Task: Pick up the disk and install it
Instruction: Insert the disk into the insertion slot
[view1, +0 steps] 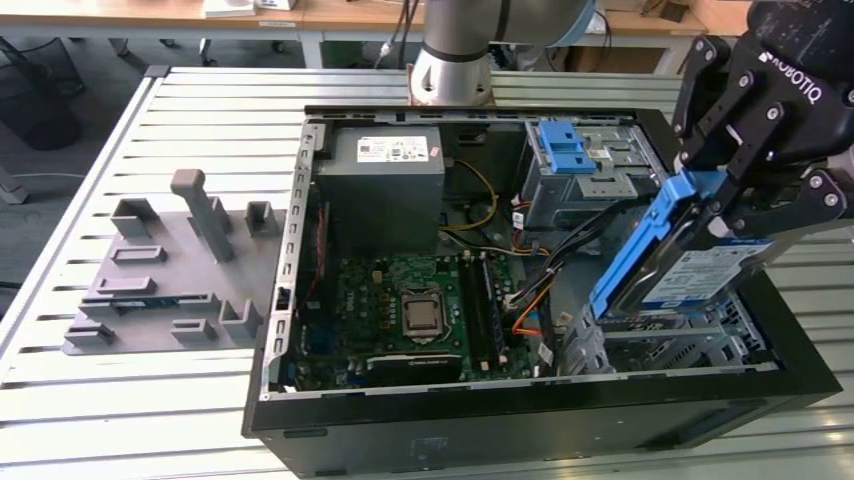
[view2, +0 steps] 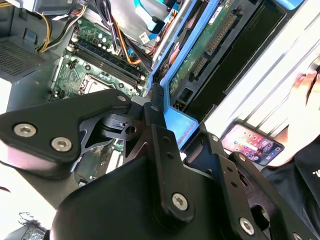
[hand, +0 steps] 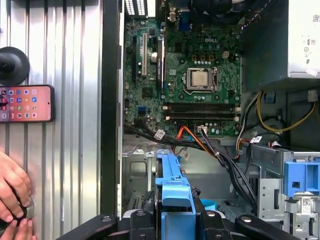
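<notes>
**Checker:** Pincer (view1: 747, 212), item one. You have its fingers closed tight on the blue bracket of the disk (view1: 694, 275) and on nothing else.

**Storeman:** Item two, the disk. It hangs on edge and tilted, straight below the pincer. Its lower end is at the metal bay (view1: 667, 345) in the corner of the computer case (view1: 534, 425). You cannot tell from here whether the two touch.

**Checker:** Item three, the cables (view1: 534, 290), orange and black. They lie just beside the disk's lower end, on the motherboard (view1: 414, 310) side.

**Storeman:** Handling note, by my reckoning: square the bracket to the bay's rails before you press, go down slowly, and steer clear of those cables.

**Checker:** Item four, on the table outside the case: a person's hand (hand: 12, 187) and a phone (hand: 25, 103), both well apart from the pincer.
</notes>
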